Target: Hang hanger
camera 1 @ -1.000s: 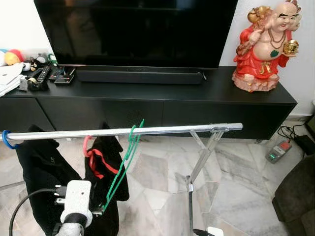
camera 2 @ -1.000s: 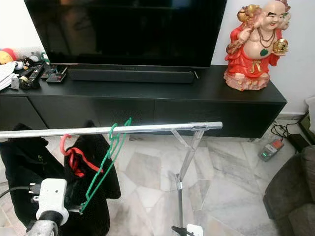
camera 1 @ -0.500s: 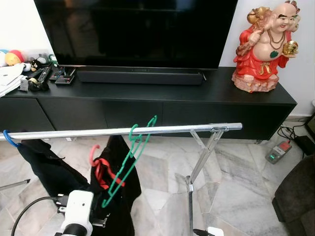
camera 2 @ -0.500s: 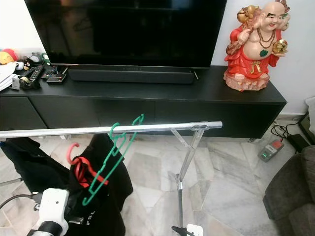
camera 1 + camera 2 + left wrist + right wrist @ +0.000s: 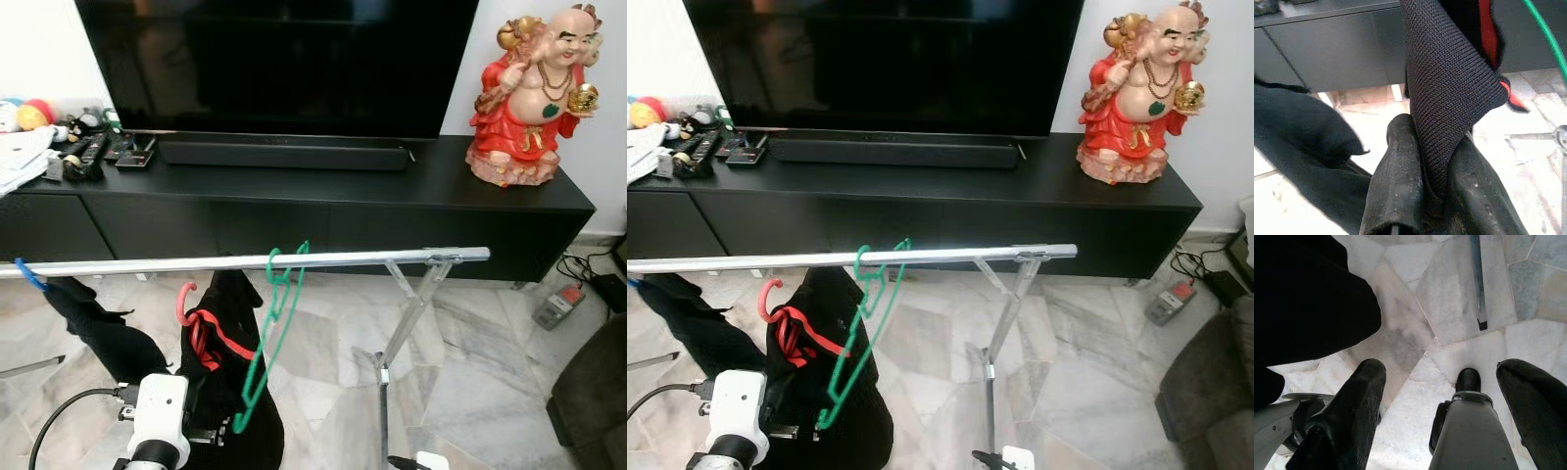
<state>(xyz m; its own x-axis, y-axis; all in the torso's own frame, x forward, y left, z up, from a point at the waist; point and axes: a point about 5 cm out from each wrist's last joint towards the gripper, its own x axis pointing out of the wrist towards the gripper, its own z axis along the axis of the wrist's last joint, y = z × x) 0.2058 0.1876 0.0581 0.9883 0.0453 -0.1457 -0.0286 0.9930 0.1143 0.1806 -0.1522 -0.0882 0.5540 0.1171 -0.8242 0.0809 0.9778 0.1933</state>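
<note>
So my left hand (image 5: pixel 1432 196) is clamped tight on a fold of the black garment (image 5: pixel 230 392), down around 7 o'clock in my head view. That garment sits on the red hanger (image 5: pixel 201 328), and the red hook isn't over the silver rail (image 5: pixel 245 262) yet; it floats just below it, up at about 12 o'clock from my hand. The green hanger (image 5: pixel 266 338) is already hooked on the rail, just off at 2 o'clock from the red one, dangling at a slant with nothing on it.

The rail's long axis runs 9 to 3 across my view, so I reckon the red hook has to go up and over it, between the green hanger and the other dark cloth (image 5: pixel 93 323) draped near the blue clip (image 5: pixel 27 274). Left arm is clearly the nearer one.

My right hand (image 5: pixel 1449 416) is spread wide open, holding nothing, pointing at the marble floor (image 5: pixel 1440 298).
</note>
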